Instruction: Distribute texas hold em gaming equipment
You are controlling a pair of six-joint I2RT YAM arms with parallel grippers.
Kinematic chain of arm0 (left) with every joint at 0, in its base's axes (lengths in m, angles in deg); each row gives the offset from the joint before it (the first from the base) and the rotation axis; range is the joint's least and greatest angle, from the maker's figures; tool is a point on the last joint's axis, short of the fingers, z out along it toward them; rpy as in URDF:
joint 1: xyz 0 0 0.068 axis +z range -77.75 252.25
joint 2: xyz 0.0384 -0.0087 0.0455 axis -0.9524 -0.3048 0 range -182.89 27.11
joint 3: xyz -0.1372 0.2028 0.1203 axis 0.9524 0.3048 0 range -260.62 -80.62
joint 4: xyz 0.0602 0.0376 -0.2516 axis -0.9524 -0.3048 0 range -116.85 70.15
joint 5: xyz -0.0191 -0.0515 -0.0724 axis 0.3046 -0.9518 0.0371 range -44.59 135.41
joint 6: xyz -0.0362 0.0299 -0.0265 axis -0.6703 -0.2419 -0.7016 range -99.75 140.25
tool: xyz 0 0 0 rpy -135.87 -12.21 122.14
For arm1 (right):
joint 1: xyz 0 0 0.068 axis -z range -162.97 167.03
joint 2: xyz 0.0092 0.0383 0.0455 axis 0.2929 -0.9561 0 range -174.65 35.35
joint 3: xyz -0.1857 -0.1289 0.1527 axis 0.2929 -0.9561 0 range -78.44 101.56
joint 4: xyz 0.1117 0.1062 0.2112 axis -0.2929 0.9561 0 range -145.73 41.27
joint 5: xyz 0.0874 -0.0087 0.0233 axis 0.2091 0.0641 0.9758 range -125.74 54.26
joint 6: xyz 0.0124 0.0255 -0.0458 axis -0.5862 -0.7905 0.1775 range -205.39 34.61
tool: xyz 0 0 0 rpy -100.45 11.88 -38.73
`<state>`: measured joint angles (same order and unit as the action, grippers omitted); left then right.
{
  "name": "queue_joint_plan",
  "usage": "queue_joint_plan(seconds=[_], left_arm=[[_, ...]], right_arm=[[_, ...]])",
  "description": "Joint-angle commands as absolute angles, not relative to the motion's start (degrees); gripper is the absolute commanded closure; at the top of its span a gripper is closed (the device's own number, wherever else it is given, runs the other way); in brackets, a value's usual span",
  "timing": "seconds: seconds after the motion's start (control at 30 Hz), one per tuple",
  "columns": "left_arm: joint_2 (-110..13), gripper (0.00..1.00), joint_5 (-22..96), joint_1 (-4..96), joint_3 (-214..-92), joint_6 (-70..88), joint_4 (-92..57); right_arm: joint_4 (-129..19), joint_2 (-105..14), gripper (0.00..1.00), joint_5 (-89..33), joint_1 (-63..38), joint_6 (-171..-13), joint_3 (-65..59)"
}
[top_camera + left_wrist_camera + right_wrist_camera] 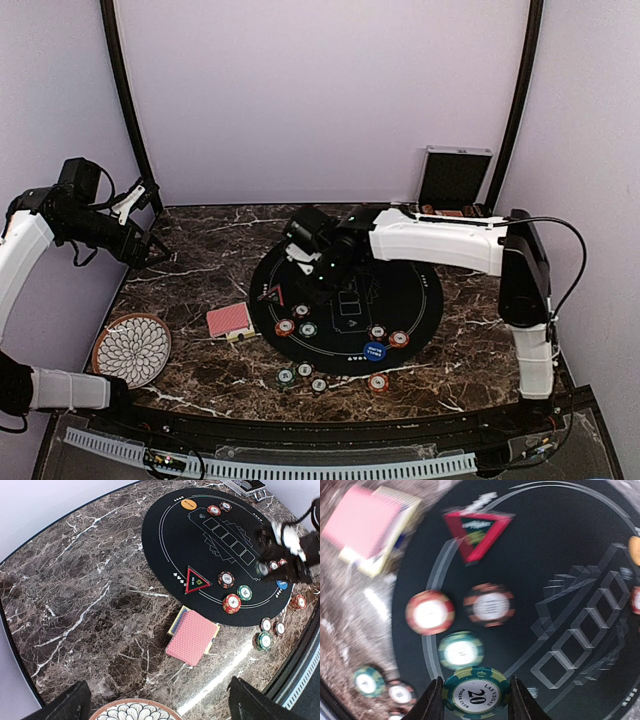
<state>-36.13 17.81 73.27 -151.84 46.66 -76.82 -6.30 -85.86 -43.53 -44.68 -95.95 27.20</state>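
My right gripper (pixel 475 700) is shut on a green poker chip (pixel 476 694) marked 20, held flat between its fingers just above the black round mat (pixel 410 290). Below and ahead of it lie a green chip (pixel 461 650), a red chip (pixel 430 612) and a dark chip (pixel 490 605) on the mat's left side. The red-backed playing cards (pixel 229 320) rest on their yellow box beside the mat. A blue button disc (pixel 375 351) lies at the mat's near edge and an orange disc (pixel 188 504) at the far side. My left gripper (pixel 159 682) hangs open, high over the left of the table.
A flower-patterned plate (pixel 131 349) sits at the near left. A red triangle marker (pixel 270 293) lies on the mat. Several chips (pixel 304 376) lie on the marble in front of the mat, two more (pixel 388 336) by the blue disc. The open chip case (pixel 455 180) stands far right.
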Motion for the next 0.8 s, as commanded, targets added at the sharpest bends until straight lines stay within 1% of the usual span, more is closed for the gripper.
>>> queue_joint_plan(seconds=[0.0,0.13,0.3,0.53,0.67,0.77], left_arm=[[-34.9,0.01,17.6,73.5,-151.4,47.5,-77.8],[-34.9,0.01,17.5,73.5,-151.5,47.5,-77.7],[-35.0,0.01,17.1,73.5,-151.5,47.4,-77.6],[-35.1,0.01,17.1,73.5,-151.4,47.4,-77.7],[-34.9,0.01,17.2,73.4,-151.3,47.5,-77.8],[-34.8,0.01,17.2,73.5,-151.2,47.7,-77.9]], right_arm=[[-7.5,-83.4,0.85,-47.3,-38.1,-97.4,28.4],[-9.5,-85.8,0.84,-48.1,-32.0,-97.6,29.8],[-11.9,-91.3,0.83,-46.5,-26.7,-98.1,34.9],[-10.3,-101.7,0.83,-45.8,-24.8,-97.6,47.4],[-10.2,-105.2,0.83,-45.2,-24.5,-97.8,51.1],[-10.6,-106.8,0.83,-45.9,-24.3,-97.7,51.6]])
